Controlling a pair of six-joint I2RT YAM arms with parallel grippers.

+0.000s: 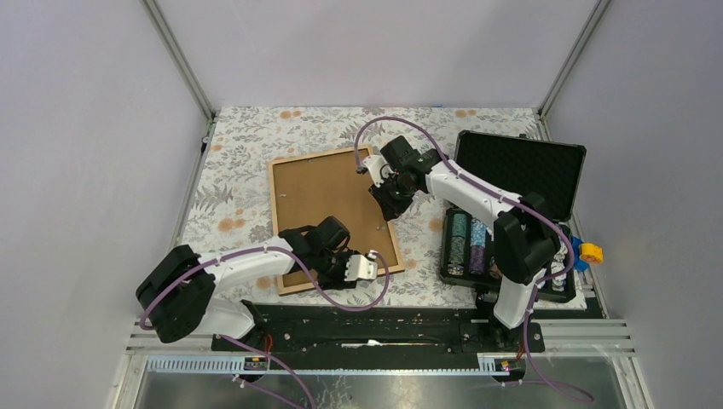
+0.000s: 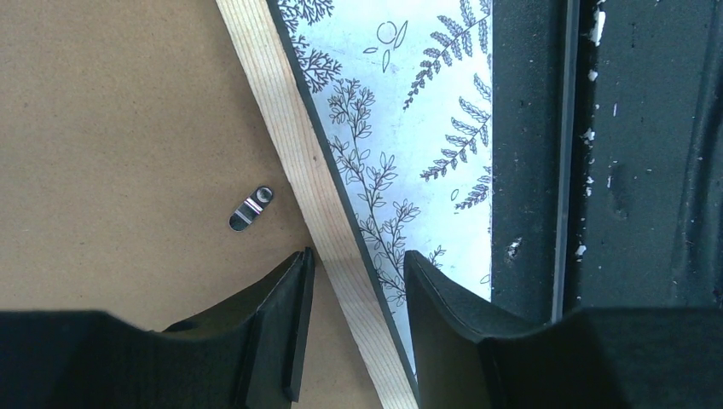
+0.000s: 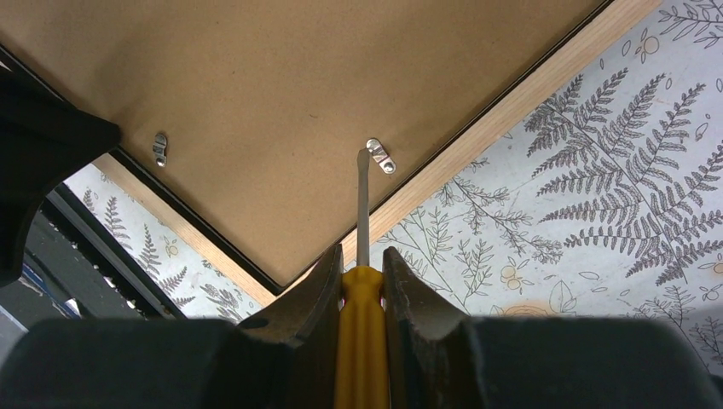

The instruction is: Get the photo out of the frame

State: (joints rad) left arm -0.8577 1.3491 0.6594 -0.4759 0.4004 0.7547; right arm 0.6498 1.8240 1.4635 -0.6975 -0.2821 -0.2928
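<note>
Browns on a fern-print ground
Frame (image 1: 328, 200): brown fibreboard back, pale wood edge, thin black rim, silver clips (image 3: 381, 156). Worktop (image 1: 247, 141): white cloth, grey fern print, scattered orange blossoms. Screwdriver (image 3: 362, 358): yellow handle, silver shaft. Case (image 1: 520, 166): black foam lining
</note>
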